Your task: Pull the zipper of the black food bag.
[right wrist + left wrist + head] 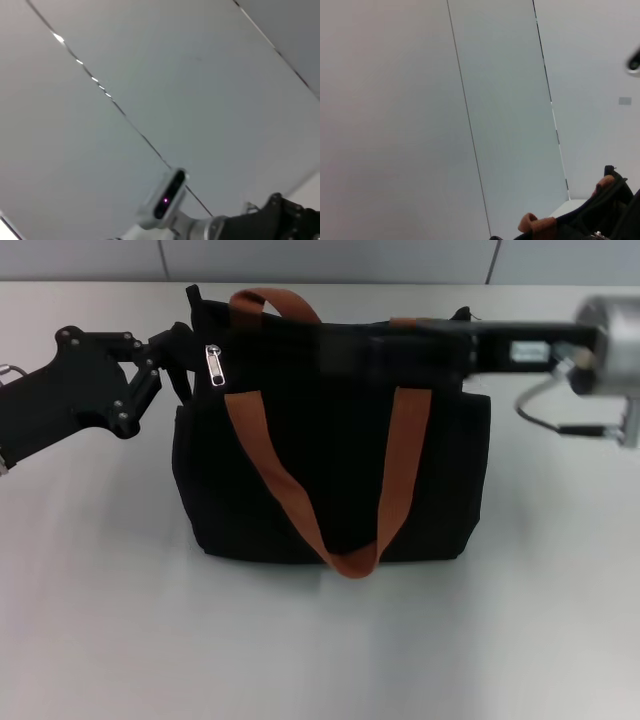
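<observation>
The black food bag (330,470) stands upright on the table in the head view, with two orange-brown straps (395,480) hanging down its front. The zipper (214,365), a small silver pull tab, hangs at the bag's top left corner. My left gripper (183,362) is against the bag's left end, just beside the pull tab. My right gripper (350,345) reaches in from the right along the bag's top edge, dark against the dark fabric. The left wrist view catches only the top of the bag (612,200) and a strap (537,226).
The grey table (320,640) lies bare in front of the bag and to both sides. A wall with panel seams runs behind it. The right wrist view shows wall panels and a white camera unit (167,197).
</observation>
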Robot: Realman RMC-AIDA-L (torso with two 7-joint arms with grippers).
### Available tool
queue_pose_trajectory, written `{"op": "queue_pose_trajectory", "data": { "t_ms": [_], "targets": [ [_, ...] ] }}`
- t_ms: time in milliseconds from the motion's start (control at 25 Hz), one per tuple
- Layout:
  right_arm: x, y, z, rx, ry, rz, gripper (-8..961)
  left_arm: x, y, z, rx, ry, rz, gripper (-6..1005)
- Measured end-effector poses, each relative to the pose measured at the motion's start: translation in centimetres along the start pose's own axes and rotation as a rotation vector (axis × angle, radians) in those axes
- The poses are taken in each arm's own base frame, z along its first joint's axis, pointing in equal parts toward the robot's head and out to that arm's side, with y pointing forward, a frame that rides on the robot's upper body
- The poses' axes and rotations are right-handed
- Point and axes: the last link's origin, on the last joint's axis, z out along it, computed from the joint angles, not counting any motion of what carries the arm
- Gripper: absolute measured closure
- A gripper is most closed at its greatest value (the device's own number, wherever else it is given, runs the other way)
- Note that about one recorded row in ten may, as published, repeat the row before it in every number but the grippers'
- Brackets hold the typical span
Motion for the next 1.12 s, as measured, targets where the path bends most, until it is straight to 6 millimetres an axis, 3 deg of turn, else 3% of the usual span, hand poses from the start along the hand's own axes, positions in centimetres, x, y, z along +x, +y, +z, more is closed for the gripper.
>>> {"op": "queue_pose_trajectory", "data": {
  "t_ms": [120, 280, 1120],
  "targets": [
    [-2.0, -1.0, 3.0, 0.082, 0.118, 0.08, 169, 0.0, 0.0, 0.0, -0.001, 0.001, 0.001, 980],
    [-3.0, -1.5, 4.8, 0.142, 0.166, 0.162, 170, 0.0, 0.1, 0.1, -0.003, 0.004, 0.0, 980],
    [-3.6, -2.5, 7.7, 0.246, 0.258, 0.184, 180, 0.8, 0.1, 0.8, -0.02, 0.04, -0.006, 980]
  ]
}}
